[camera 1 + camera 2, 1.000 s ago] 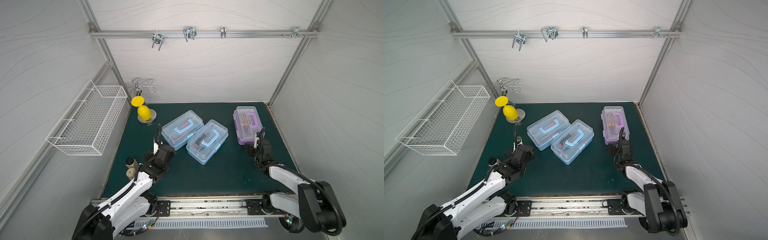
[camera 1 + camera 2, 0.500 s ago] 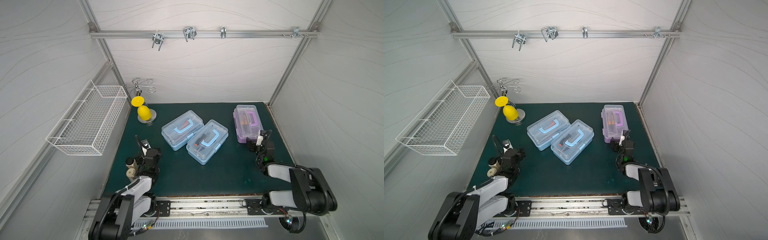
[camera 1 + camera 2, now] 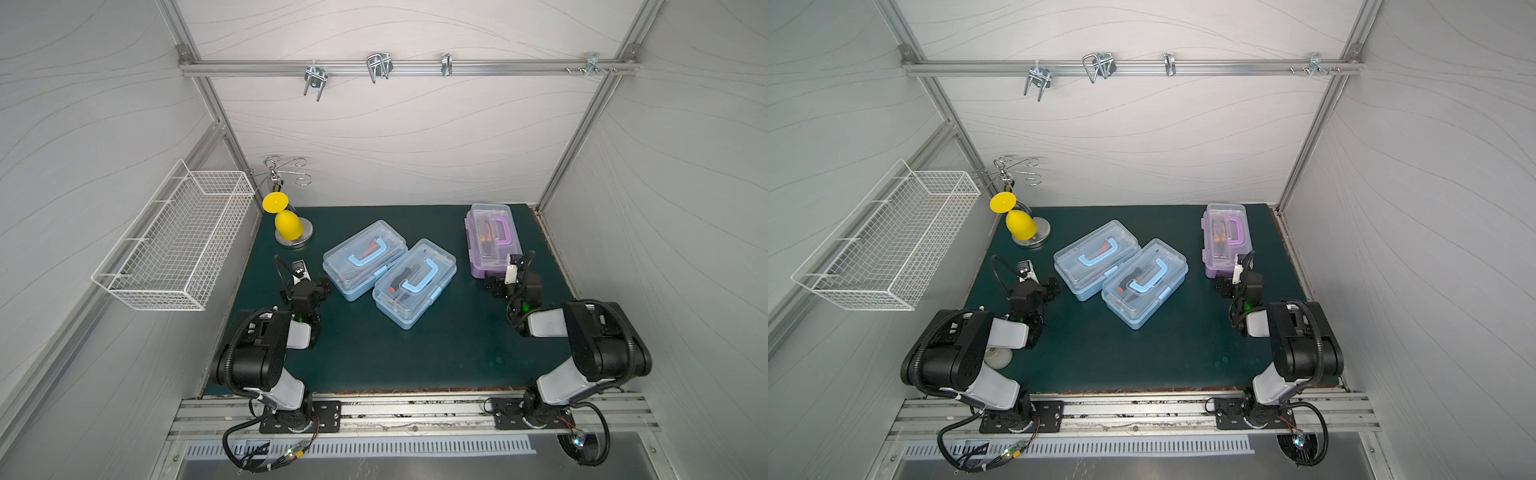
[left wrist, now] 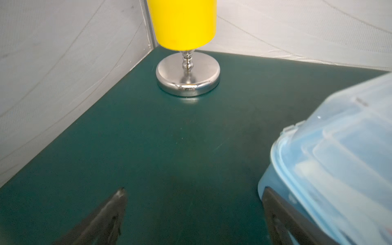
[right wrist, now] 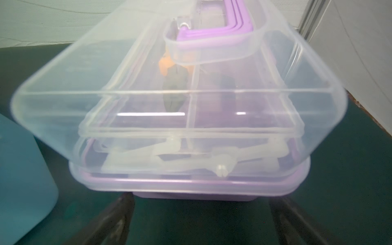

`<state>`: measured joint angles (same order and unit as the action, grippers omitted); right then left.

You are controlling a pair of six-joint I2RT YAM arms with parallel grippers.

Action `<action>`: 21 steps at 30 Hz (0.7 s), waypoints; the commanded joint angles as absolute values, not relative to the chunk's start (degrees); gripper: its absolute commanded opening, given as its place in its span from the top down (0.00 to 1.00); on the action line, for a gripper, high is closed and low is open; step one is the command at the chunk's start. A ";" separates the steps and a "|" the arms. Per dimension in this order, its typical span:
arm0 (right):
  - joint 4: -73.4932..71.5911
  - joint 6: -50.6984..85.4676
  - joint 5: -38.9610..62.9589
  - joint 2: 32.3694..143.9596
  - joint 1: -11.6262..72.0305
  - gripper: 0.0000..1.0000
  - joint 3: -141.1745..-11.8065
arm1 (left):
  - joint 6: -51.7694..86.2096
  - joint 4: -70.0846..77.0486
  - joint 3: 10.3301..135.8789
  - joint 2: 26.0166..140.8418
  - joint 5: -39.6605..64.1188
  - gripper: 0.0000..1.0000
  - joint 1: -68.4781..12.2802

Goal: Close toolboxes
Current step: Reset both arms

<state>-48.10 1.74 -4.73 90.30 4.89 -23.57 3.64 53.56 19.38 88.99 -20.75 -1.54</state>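
Left jaws, right jaws: wide apart, empty | purple toolbox [image 3: 492,241] right of centre, blue toolboxes [image 3: 365,259] centre, lids down | risk: right jaws crowd the purple end; I may shove the light case.

Mat front [image 3: 415,357]: lay bare in the middle.
Centre: rear blue toolbox [image 3: 365,259] touched front blue toolbox [image 3: 414,286], leaving no gap.
Right: a bare lane ran beside the purple toolbox [image 3: 492,239].
Left corner: chrome stand [image 3: 296,241] blocked it.

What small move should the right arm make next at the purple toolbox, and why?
Probably draw the right gripper slightly back from the purple toolbox and stop. Its clear lid already sits down on the base, and the jaws stand open and empty before its near end. Whether it is latched, I cannot tell.
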 commanded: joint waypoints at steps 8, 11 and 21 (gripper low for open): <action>-46.32 -0.21 -2.64 90.31 5.15 0.01 -25.31 | 2.99 51.99 23.16 89.55 -20.83 0.00 -1.27; -46.30 -0.45 -2.81 90.35 5.34 0.01 -25.40 | 2.99 51.90 23.12 89.61 -20.74 0.00 -1.36; -46.35 -0.35 -2.54 90.44 5.23 0.01 -25.40 | 3.00 51.94 23.12 89.63 -20.72 0.00 -1.30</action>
